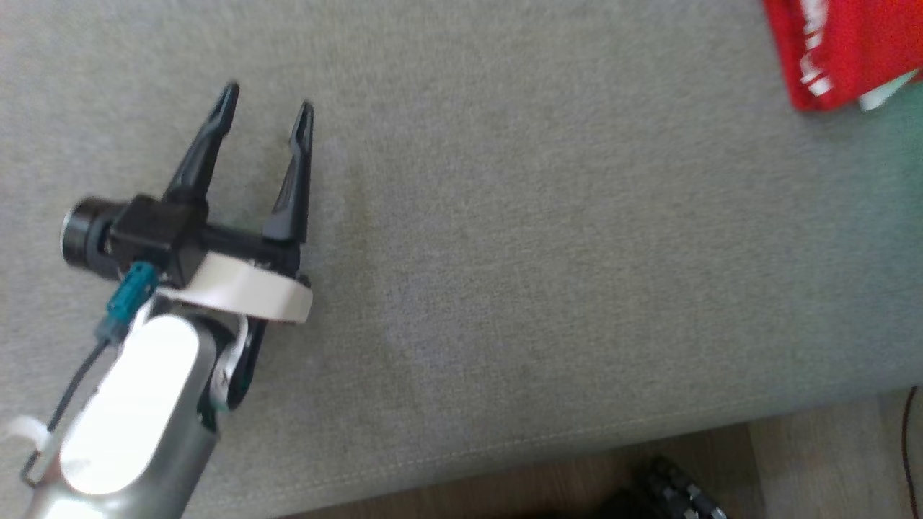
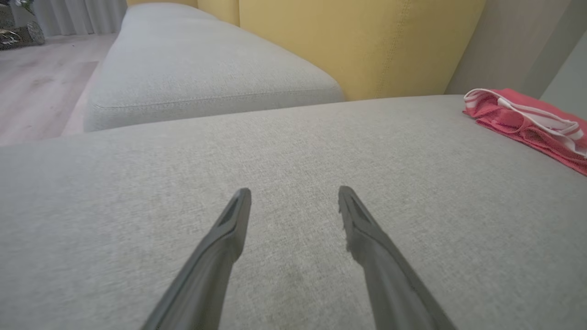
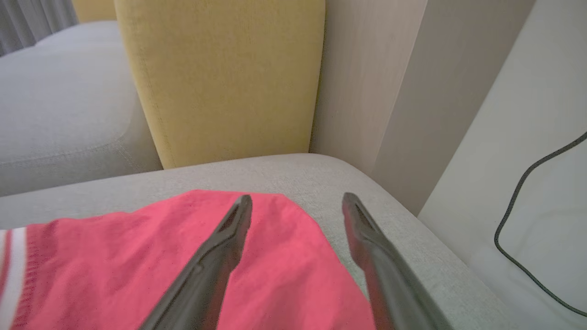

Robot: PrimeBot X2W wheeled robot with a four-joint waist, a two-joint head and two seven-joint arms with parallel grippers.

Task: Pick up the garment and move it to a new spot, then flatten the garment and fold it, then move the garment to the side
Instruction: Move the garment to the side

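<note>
Left hand (image 1: 267,99) spread, empty, right hand (image 3: 297,198) parted, empty, over red garment (image 3: 114,266) with white stripes

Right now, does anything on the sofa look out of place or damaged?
Nothing looks damaged or spilled. The red garment lies folded at the corner of the grey seat cushion, its white-striped edge turned up. The left gripper is open over bare cushion, and the right gripper is open over the garment.

A wide grey fabric sofa seat (image 1: 548,288) carries everything here. A red garment (image 1: 840,50) with white stripes lies directly on it, near the seat's far right corner. The remaining grey fabric is bare.
</note>
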